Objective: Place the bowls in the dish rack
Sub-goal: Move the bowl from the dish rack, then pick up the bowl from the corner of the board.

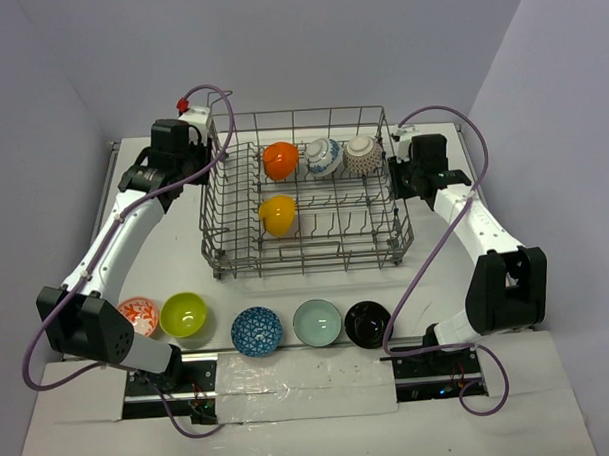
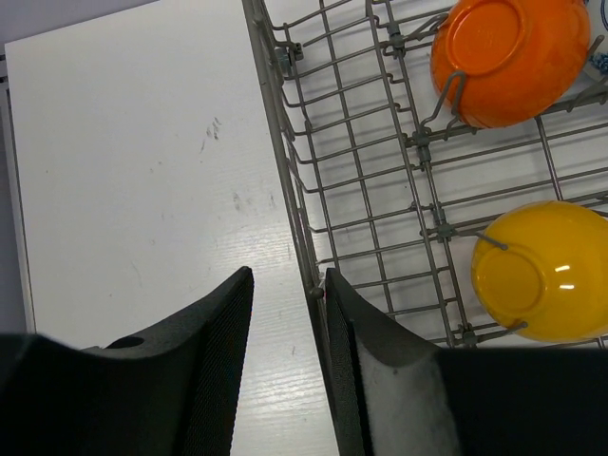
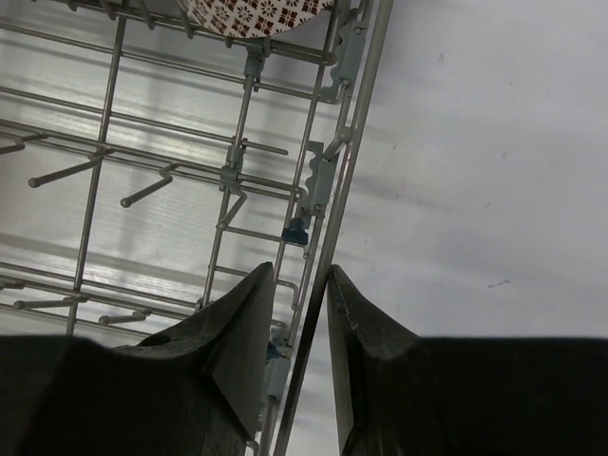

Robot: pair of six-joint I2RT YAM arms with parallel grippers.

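Observation:
The grey wire dish rack (image 1: pixel 305 250) stands mid-table. In it stand an orange bowl (image 1: pixel 280 160), a blue-patterned bowl (image 1: pixel 323 156), a red-and-white patterned bowl (image 1: pixel 362 155) and a yellow bowl (image 1: pixel 278 215). My left gripper (image 1: pixel 214 159) is at the rack's left rim. In the left wrist view it (image 2: pixel 283 280) is open, the rim wire (image 2: pixel 285 180) running between the fingers, against the right one; the orange (image 2: pixel 508 57) and yellow (image 2: pixel 541 271) bowls show there. My right gripper (image 1: pixel 393 175) is at the right rim, open (image 3: pixel 301 275), with the rim wire (image 3: pixel 356 161) between its fingers.
Along the near edge sit a red-and-white bowl (image 1: pixel 138 315), a lime green bowl (image 1: pixel 183 314), a blue-patterned bowl (image 1: pixel 256 331), a pale teal bowl (image 1: pixel 317 322) and a black bowl (image 1: pixel 368 324). Purple cables loop over both arms. Walls close in at the back and sides.

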